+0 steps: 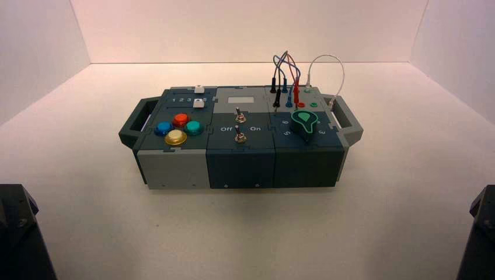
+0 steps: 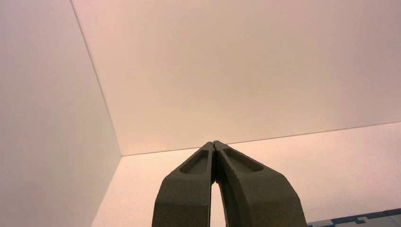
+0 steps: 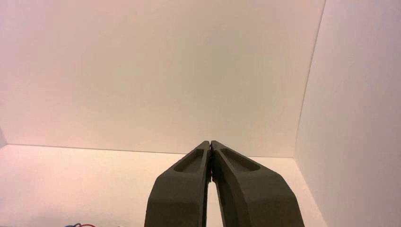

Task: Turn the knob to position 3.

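Green teardrop knob w/ black base (image 1: 304, 123), on box's (image 1: 240, 169) dark R-hand panel, nr front edge; white digits around knob; L gripper (image 2: 213, 143), parked at front L, well apart from box, fingertips pressed together; R gripper (image 3: 211, 143), parked at front R, likewise well apart, tips pressed together; 4 coloured push buttons (image 1: 178, 129) on box's L part.

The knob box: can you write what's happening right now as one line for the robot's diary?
knob: untouched | left gripper: shut, parked | right gripper: shut, parked | both: short of box
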Motion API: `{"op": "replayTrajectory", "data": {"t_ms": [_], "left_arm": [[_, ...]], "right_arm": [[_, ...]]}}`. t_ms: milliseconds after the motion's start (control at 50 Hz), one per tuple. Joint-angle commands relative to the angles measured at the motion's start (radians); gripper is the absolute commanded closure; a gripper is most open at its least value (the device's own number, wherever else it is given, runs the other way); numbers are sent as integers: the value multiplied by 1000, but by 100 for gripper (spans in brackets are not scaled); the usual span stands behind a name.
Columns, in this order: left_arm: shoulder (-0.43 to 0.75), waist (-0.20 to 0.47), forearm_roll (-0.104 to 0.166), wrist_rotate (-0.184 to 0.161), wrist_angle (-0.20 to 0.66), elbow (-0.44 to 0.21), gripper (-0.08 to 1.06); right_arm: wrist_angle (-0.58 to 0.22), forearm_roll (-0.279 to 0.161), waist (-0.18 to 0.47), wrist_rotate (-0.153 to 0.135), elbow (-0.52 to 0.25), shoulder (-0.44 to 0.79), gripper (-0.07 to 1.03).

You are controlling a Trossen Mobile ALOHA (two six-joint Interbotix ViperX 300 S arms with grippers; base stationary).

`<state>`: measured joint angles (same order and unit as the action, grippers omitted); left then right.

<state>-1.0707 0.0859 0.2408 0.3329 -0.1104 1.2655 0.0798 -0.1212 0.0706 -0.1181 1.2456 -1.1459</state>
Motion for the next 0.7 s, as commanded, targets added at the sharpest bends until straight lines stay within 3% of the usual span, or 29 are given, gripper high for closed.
{"op": "replayTrajectory", "data": {"t_ms": [20,480,620,700], "left_arm": [[6,-3,0,2,-6,-14,101],[5,-3,0,2,23,-21,101],[5,-3,2,-5,109,-52,101],[3,-3,0,-5,204,-86,101]], "right_arm": [[6,-2,-3,3,-14,3,98],[-20,-3,-3,3,-17,-6,98],[-118,-3,-3,3,-49,-6,98],[-195,-2,-3,3,-78,-6,98]]}}
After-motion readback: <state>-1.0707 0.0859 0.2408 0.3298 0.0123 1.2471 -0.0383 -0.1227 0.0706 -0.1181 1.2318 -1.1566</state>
